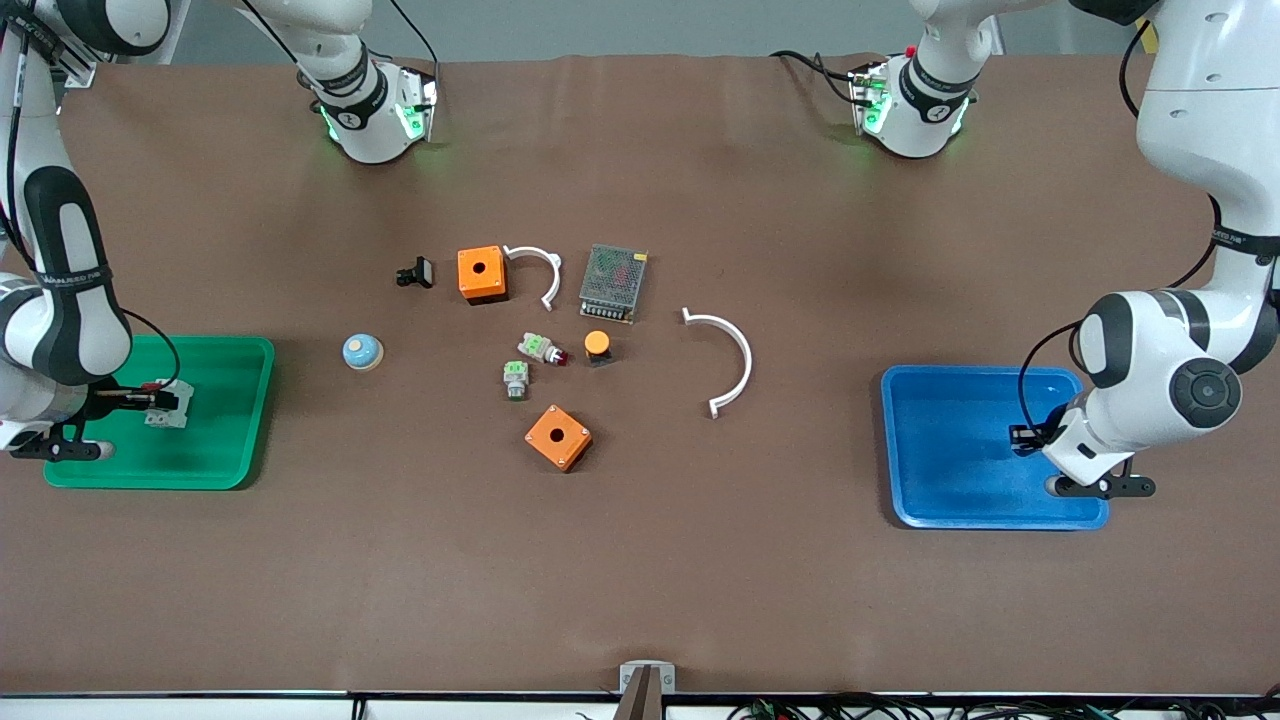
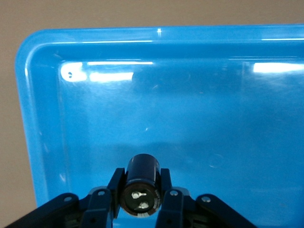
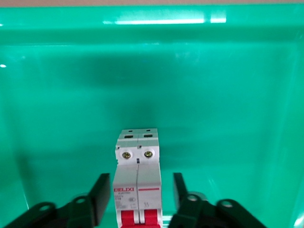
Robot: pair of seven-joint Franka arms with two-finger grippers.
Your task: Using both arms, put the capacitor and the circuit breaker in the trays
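Black fingers of the left gripper [image 2: 140, 194] pinch the capacitor [image 2: 139, 186] from both sides, the cylinder lying between them with its shiny end toward the wrist camera. It hangs low over the blue tray [image 2: 42, 118], inside the rim; contact with the tray floor cannot be confirmed.

Right gripper [image 3: 137, 202]: fingers spread, a visible gap on each side of the circuit breaker [image 3: 137, 183]. The breaker sits in the green tray [image 3: 57, 95], red levers toward the wrist. In the front view the right gripper [image 1: 135, 400] is at the breaker [image 1: 168, 404], over the green tray [image 1: 235, 420] at the right arm's end of the table.

Judgement: the breaker looks placed and released; the capacitor release is the step in hand. To do it well:
- lower until the cylinder meets the tray floor, since a drop would let it roll;
- open the fingers slowly and evenly;
- lift straight up so no finger drags it;
- right arm likewise retreats vertically, clear of the breaker.

Orange boxes [image 1: 481, 273], white arcs [image 1: 728, 360] and other small parts lie mid-table, well apart from both trays.
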